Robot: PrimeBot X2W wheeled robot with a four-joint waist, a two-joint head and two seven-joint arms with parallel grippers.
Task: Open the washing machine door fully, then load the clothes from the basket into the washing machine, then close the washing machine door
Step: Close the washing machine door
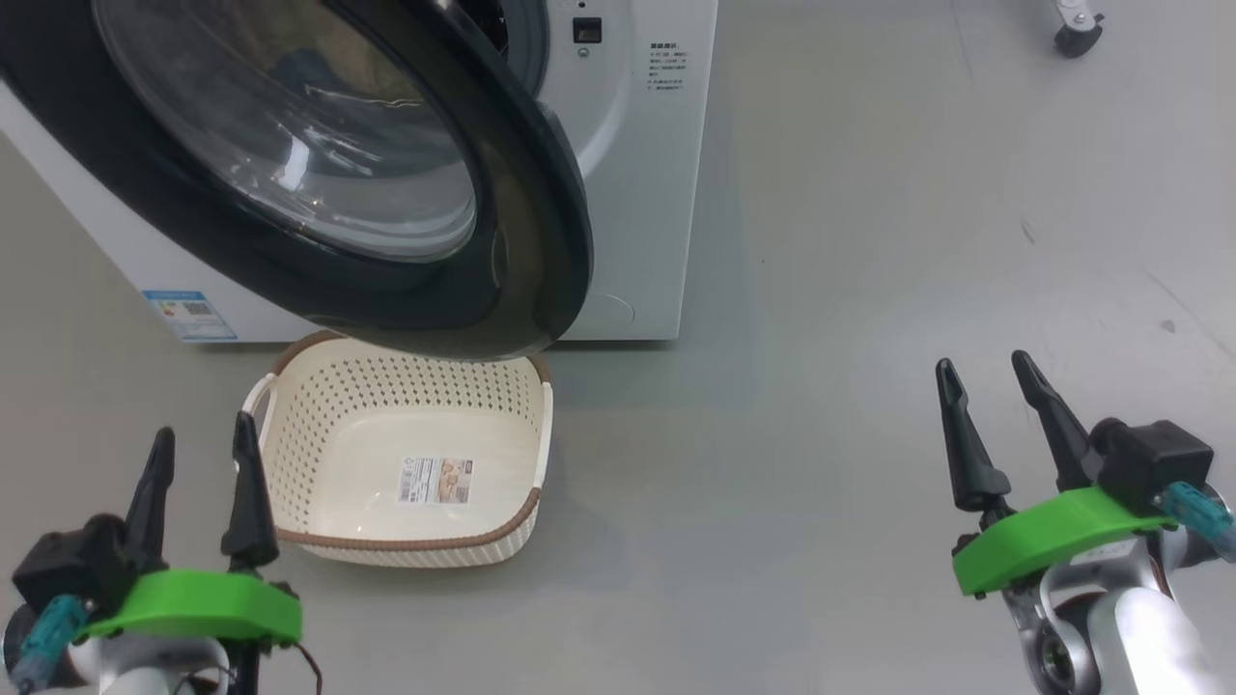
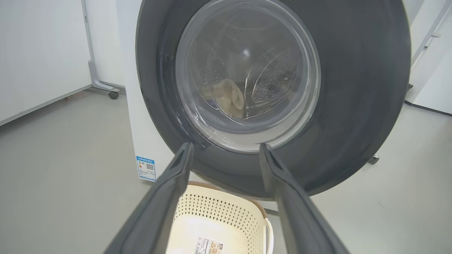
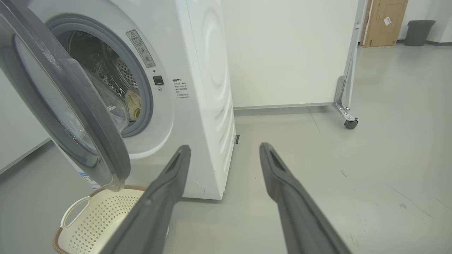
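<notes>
Cream basket (image 1: 319, 434) under ajar washing machine door (image 1: 531, 193)

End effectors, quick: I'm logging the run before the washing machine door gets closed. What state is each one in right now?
Left end effector: open, holding nothing.
Right end effector: open, holding nothing.

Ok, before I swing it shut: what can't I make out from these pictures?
- Head view: the round black-rimmed glass door hides the inside of the steel perforated drum and the far rim of the cream perforated plastic basket.
- Right wrist view: the door's glass bowl covers part of the pale cream fabric in the drum, so the amount is unclear.
- Left wrist view: glass warps that fabric.
- Basket's white label sticker: print too small.
</notes>
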